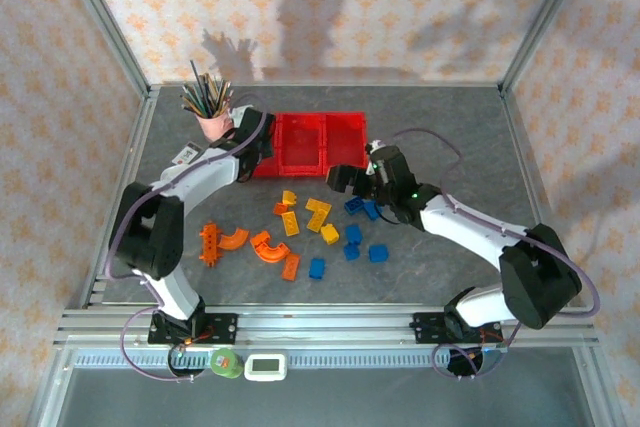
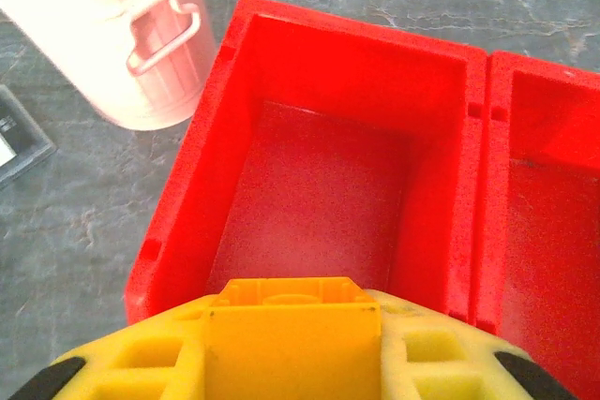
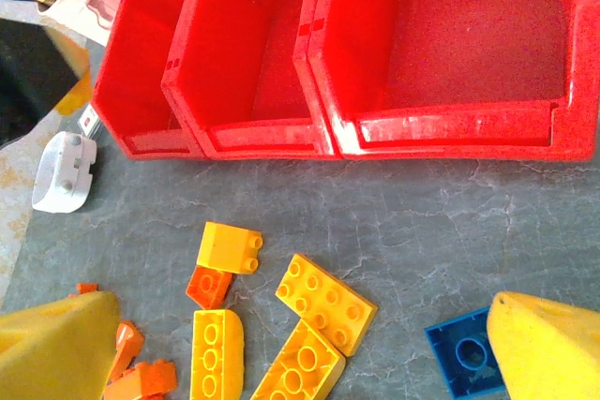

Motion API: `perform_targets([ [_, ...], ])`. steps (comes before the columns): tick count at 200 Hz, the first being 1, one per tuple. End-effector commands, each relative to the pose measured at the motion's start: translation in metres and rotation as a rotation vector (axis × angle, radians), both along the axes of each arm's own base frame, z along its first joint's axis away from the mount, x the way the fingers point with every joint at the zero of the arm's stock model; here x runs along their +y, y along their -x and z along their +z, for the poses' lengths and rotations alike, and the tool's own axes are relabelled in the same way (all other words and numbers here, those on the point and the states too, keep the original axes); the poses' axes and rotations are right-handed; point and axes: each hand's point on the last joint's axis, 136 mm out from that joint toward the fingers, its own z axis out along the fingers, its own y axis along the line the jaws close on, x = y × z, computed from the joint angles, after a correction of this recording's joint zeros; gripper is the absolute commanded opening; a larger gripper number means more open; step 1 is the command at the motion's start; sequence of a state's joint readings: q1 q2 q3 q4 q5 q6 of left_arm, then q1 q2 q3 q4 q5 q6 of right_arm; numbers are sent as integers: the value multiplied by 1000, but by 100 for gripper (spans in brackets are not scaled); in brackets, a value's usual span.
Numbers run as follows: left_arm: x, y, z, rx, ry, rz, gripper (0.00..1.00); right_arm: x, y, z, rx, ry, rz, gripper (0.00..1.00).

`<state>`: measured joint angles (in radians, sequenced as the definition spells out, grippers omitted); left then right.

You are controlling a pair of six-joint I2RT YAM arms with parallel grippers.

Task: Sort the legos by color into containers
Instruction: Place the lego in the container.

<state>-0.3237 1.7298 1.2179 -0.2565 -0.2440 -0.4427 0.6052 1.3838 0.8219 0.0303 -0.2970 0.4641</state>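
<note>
The left pincer (image 2: 292, 367) is clenched on a yellow plastic toy brick (image 2: 291, 320), which sits between its yellow foam pads (image 2: 127, 362) at the edge of the leftmost of three low-walled square red plastic bins (image 2: 187, 185); the bins are joined in a row toward the far side of the grey marbled table (image 1: 450, 127); a pale pink plastic cup of pencils (image 2: 122, 35) stands just beside that leftmost bin. The right pincer (image 3: 302, 320) is released, its yellow fingers (image 3: 56, 353) spread wide and grasping nothing; it hangs over the table just in front of the bins, above loose bricks; in the right wrist view a flat yellow studded brick (image 3: 323, 302), a smaller yellow brick (image 3: 230, 248) and a small orange brick (image 3: 208, 283) lie between the fingers, and a blue brick (image 3: 464, 358) lies beside one finger. In the top view the remaining loose bricks are scattered on the table in front of the bins, apart from them; yellow ones lie in the middle, blue ones (image 1: 352, 252) to the right, and orange ones to the left, among them two curved orange arches (image 1: 235, 238) and a long orange brick (image 1: 210, 244).
</note>
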Motion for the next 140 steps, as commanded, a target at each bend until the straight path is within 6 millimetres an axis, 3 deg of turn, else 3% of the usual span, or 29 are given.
perform_targets([
  [1,9,-26,5,-18,-59,7,18,2,-14,20,-57,-18,-34,100],
  [32,9,-40,-2,4,-106,-5,34,4,-16,25,-64,-21,-36,100],
  [61,10,-42,-6,29,-120,-13,49,5,-17,30,-73,-19,-30,100],
  [85,5,-41,-3,38,-102,-37,55,7,-16,36,-80,-28,-14,100],
  [114,4,-29,6,58,-77,-38,57,8,-11,35,-70,-14,14,100],
  [140,-5,-4,16,62,4,-63,60,3,-2,25,-43,12,28,100],
])
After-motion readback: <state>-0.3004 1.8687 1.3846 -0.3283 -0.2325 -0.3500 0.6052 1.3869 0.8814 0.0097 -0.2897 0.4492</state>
